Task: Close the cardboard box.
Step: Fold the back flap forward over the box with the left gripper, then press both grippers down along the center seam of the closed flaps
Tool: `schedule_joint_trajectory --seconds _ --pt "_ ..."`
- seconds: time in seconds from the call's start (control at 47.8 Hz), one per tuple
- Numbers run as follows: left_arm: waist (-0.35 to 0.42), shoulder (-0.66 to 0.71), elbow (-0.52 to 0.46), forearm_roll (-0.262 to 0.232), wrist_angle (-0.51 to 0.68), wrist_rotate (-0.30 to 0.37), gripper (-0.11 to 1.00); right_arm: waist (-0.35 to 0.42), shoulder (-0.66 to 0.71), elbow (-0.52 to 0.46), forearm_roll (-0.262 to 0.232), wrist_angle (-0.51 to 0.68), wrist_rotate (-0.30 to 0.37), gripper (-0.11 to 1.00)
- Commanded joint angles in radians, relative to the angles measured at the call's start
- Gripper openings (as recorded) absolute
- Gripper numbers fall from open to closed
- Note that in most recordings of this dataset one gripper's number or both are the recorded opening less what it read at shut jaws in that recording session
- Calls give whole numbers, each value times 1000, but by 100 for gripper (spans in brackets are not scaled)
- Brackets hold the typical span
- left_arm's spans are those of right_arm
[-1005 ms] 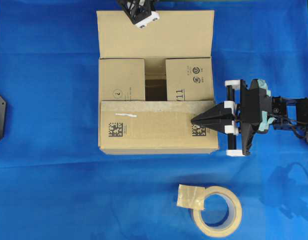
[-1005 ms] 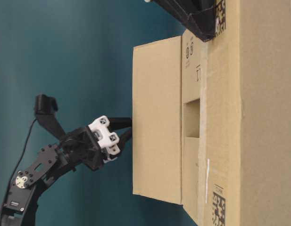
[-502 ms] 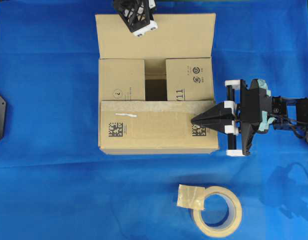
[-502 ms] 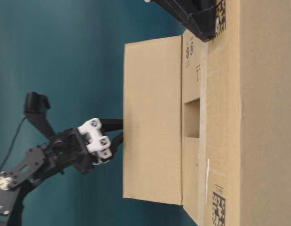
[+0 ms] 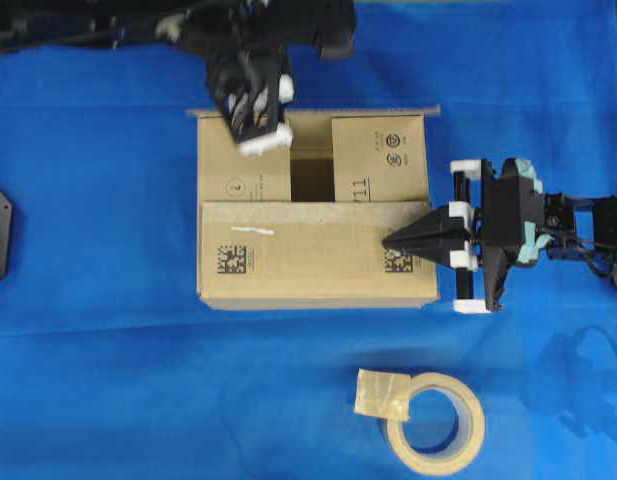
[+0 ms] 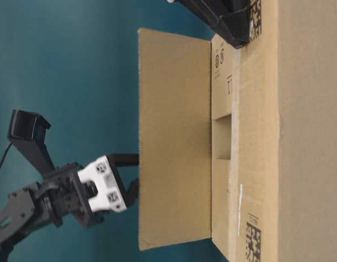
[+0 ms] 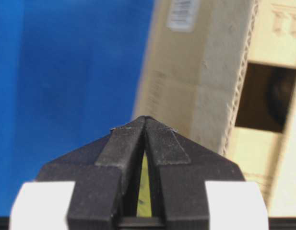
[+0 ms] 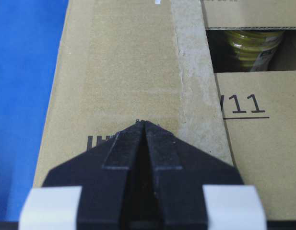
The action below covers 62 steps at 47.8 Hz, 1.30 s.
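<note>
At the far edge of the cardboard box (image 5: 313,220), mid-cloth, one long flap (image 6: 173,139) stands upright; your left gripper (image 5: 256,125), fingers together and empty, sits right behind it, so push toward the near side. Your right gripper (image 5: 400,240), also pinched together, pins the near flap (image 5: 308,250). One box, four flaps, one tape roll (image 5: 433,418).

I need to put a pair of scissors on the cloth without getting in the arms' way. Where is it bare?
Bare blue cloth lies left of the cardboard box and along the front, left of the tape roll. It is crowded behind the box, where the left gripper pushes the raised back flap, and at the box's right side, where the right gripper rests on the front flap.
</note>
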Motion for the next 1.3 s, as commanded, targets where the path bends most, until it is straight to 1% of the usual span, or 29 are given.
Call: schedule_joint_trajectory --seconds 0.0,0.188,0.272,0.419,0.565,0.712,0.858,1.005,1.277 --pt "-18 -54 21 -2 -34 -15 0 -5 -5 -12 0 -6 -2 0" --pt "-69 -110 144 -2 -184 -61 0 -11 -5 -12 0 -5 -2 0" --pt "-84 -133 207 -3 -253 -71 0 -14 -5 -12 0 -5 -2 0" --pt "-94 -166 311 -6 -368 -101 0 -17 -5 -14 0 -5 -3 0" --pt "-98 -172 417 -6 -492 -166 0 -23 -5 -14 2 -6 -3 0" --pt "-98 -178 492 -6 -598 -198 0 -35 -5 -15 2 -8 -3 0" --pt "-103 -202 535 -6 -678 -212 0 -61 -5 -15 0 -28 -3 0" --pt "-103 -219 563 -6 -726 -212 0 -89 -5 -18 0 -43 -3 0" --pt "-117 -230 580 -6 -758 -212 0 -129 -5 -20 2 -44 -3 0"
